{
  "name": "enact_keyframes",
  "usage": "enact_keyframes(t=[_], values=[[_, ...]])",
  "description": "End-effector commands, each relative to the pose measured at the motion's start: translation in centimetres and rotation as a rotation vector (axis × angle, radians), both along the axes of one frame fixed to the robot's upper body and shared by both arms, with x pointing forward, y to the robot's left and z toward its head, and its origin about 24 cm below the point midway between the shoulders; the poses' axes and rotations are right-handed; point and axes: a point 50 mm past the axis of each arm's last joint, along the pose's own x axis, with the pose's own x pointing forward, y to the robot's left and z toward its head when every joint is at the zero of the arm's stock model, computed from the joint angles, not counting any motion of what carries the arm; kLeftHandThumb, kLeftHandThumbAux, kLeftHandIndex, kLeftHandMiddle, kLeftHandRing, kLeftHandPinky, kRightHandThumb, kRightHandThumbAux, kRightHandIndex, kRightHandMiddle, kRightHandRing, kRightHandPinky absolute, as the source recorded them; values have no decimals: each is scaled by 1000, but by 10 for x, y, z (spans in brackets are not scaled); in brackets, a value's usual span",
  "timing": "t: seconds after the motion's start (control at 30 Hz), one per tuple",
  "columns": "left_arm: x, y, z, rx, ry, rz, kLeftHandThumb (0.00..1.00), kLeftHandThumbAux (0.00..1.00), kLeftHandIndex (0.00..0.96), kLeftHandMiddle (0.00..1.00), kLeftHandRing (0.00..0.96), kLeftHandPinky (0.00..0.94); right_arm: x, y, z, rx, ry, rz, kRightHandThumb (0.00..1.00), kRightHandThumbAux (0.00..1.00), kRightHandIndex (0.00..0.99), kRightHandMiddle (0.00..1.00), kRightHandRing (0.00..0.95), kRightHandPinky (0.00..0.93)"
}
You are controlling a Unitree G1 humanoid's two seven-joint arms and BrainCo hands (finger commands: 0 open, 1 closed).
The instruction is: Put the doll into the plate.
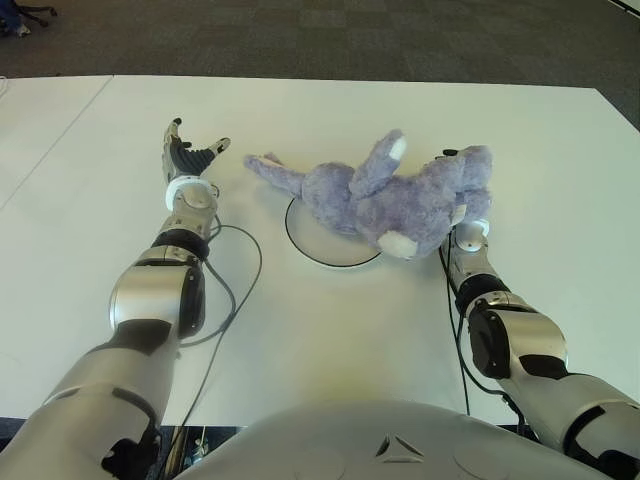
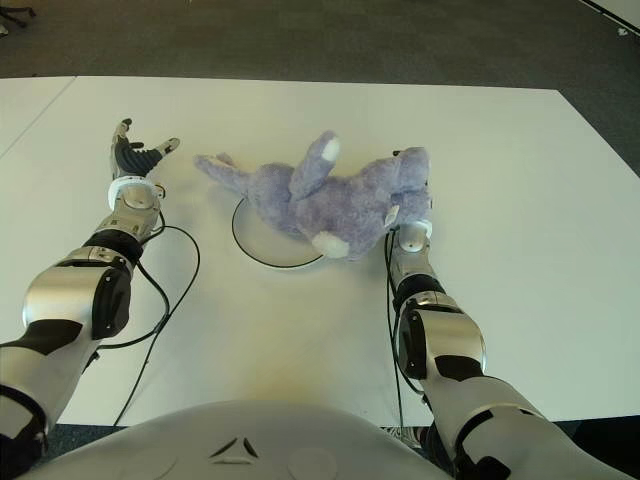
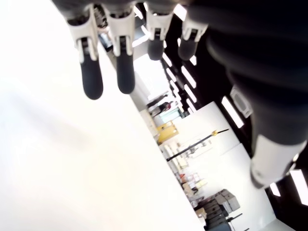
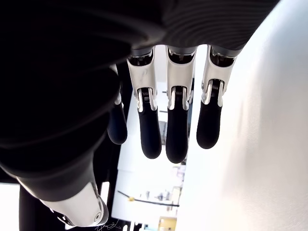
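**Doll lying across plate, both hands empty**

Lying on its side on the white table (image 1: pixel 330 330): purple plush doll (image 1: pixel 385 195), body stretched over the far and right part of the round white plate (image 1: pixel 320 245). Covering much of the plate; near-left rim showing bare. One limb trailing off to the left past the rim, white-tipped paw sticking up, white paw pointing toward the robot, leg end hanging beyond the plate's right edge.

Showing at the doll's leg end: right hand (image 2: pixel 412 190), mostly hidden behind the plush in the eye views. In its wrist view, fingers (image 4: pixel 177 137) extending straight and relaxed, gripping nothing. Contact between hand and doll: cannot tell.

Hovering or sitting well left of the plate, apart from the doll: left hand (image 1: pixel 187 158), palm up, fingers (image 3: pixel 91 79) spread wide and holding nothing.

Trailing from the left forearm across the table: black cable (image 1: pixel 240 290), curving near the plate's left side without touching it.
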Motion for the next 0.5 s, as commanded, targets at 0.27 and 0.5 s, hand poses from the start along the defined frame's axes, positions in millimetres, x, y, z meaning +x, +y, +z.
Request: enact_keyframes(t=[0.27,0.5], values=[[-36,-55,-70,-497,69,-53,0,601,122,231,275,272,-89,12,-105,73,474,-20,276,809,279,347,366,368],[-55,-69,-87,-586,29,-121,0,558,98,195,197,185,-89,10,-104,83,465,-23,287,807,277,347,366,371]])
